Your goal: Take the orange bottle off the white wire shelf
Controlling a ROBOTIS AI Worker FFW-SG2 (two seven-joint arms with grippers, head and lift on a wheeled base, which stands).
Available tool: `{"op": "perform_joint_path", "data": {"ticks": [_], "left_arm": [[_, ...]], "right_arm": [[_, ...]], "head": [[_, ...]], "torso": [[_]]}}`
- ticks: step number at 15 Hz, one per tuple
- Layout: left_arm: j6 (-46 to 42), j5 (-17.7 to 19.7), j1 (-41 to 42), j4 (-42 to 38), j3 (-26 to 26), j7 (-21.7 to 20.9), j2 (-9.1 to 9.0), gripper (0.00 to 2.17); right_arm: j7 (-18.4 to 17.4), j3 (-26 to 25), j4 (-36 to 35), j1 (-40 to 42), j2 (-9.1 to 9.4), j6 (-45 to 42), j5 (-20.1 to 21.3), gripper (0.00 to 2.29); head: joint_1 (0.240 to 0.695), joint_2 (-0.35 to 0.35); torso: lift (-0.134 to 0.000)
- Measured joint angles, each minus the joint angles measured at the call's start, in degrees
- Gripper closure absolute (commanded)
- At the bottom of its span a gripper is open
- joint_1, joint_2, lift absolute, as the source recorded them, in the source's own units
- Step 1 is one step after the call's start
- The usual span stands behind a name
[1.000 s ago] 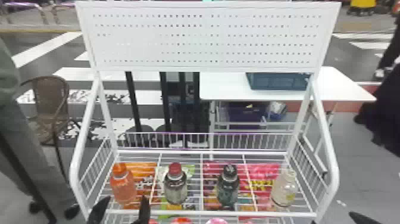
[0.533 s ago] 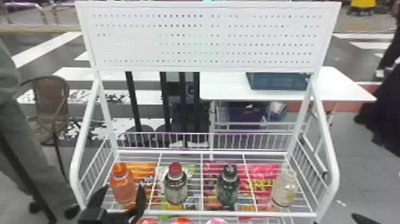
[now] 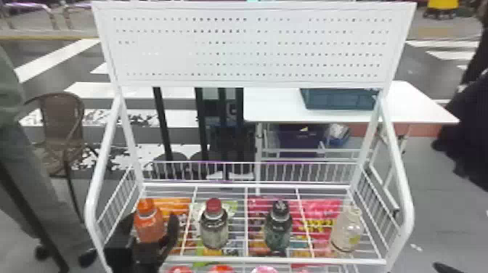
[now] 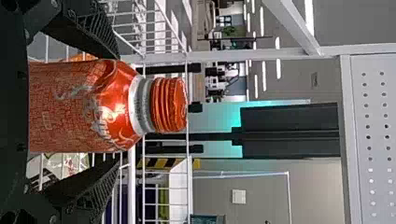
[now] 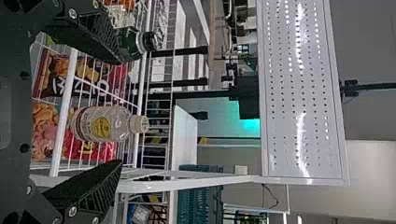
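One orange bottle [image 4: 65,107] bears pale lettering [image 4: 99,125], apparently cursive.

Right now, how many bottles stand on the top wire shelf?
4, from left to right: the orange bottle, between the fingers of the left gripper; a red-capped bottle; a black-capped bottle; a pale-capped bottle.

orange btl [image 3: 149,228] upright on wht wire shelf [image 3: 308,260]
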Motion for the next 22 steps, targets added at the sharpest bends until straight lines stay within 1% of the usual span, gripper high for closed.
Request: {"op": "perform_joint_path", "data": {"ticks": [2, 7, 10, 12, 14, 18, 22], "left_arm": [[-0.35, 0.00, 0.00, 0.13, 0.14, -0.03, 0.08, 0.59], [-0.39, 0.05, 1.56, -1.57, 0.16, -0.24, 0.22, 0.60], [0.40, 0.15, 3.80, -6.19, 0.01, -0.10, 0.20, 0.60], [2.73, 0.35, 6.61, -12.60, 0.09, -0.11, 0.32, 0.60], [6.68, 0.44, 10.32, -21.00, 0.32, -0.30, 0.47, 0.60], [15.51, 0.26, 18.96, -37.02, 2.27, -2.40, 0.78, 0.60], [20.20, -0.03, 27.74, -48.49, 3.82, -2.58, 0.78, 0.60]], "right_arm": [[0.00, -0.01, 0.20, -0.08, 0.02, 0.02, 0.00, 0.15], [-0.02, 0.30, 0.54, -0.59, -0.01, 0.00, 0.09, 0.15], [-0.02, 0.27, 0.39, -0.60, -0.18, 0.00, 0.07, 0.15], [-0.06, 0.25, 0.36, -0.60, -0.27, 0.00, 0.07, 0.15], [-0.04, 0.34, 0.35, -0.60, -0.35, 0.01, 0.07, 0.15], [-0.03, 0.44, 0.35, -0.69, -0.51, 0.03, 0.04, 0.15], [-0.05, 0.64, 0.42, -0.98, -0.46, 0.04, 0.10, 0.15]], "head": [[0.499, 0.000], [0.499, 0.000], [0.499, 0.000], [0.499, 0.000], [0.499, 0.000], [0.499, 0.000], [0.499, 0.000]], "torso": [[0.000], [0.000], [0.000], [0.000], [0.000], [0.000], [0.000]]}}
